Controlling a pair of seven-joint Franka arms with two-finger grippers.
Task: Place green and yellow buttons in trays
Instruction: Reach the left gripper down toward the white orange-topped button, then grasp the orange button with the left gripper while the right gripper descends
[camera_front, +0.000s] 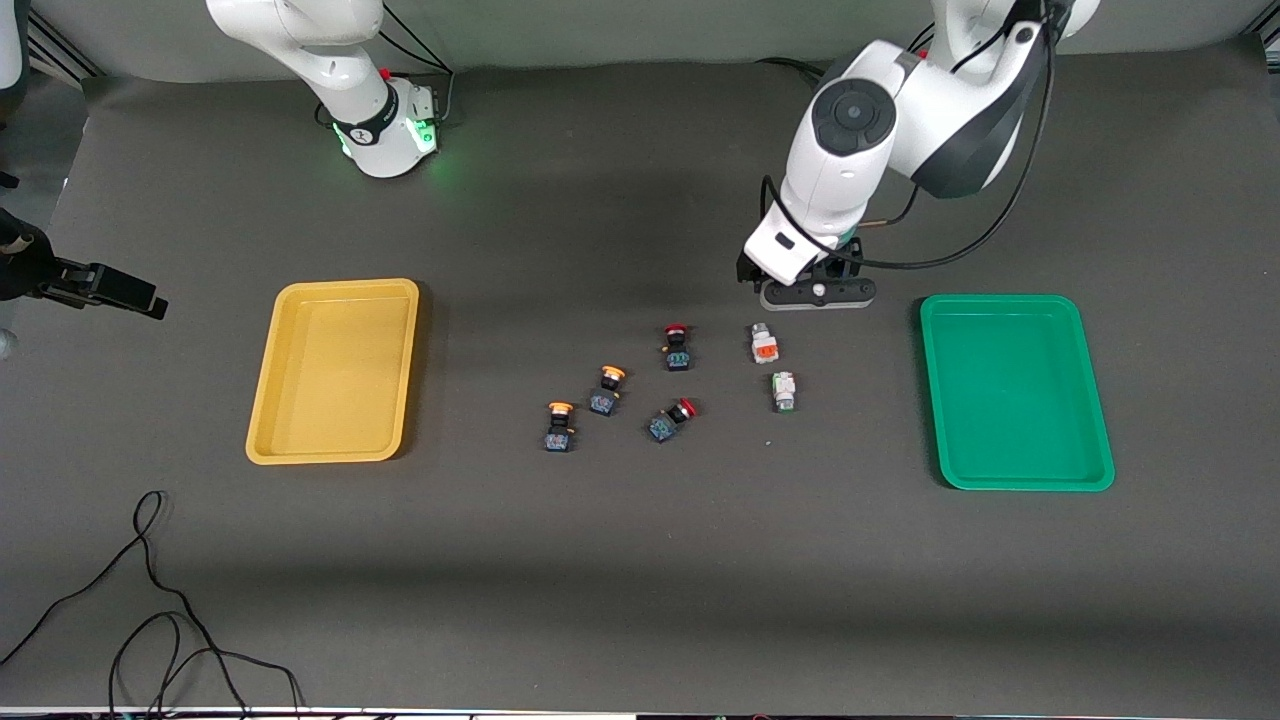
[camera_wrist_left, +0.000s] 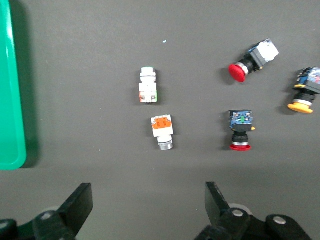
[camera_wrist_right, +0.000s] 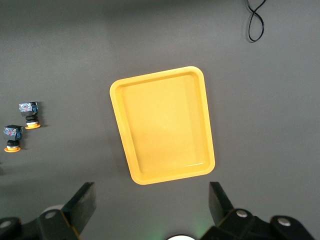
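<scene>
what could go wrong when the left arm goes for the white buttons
1. The orange-accented white button and the green-accented white button lie close together, so the left gripper, jaws open and hovering near them, might nudge one while closing on the other.
2. A red-capped button lies beside them; drifting toward it could grab the wrong part.
3. Both white buttons lie on their sides and look small, so they might roll or slip before reaching the green tray.

A dark grey cloth (camera_front: 640, 560) covers the whole table, a loose black cable (camera_front: 150, 600) curls on it near the front camera at the right arm's end, and a soft shadow band crosses the near part
</scene>
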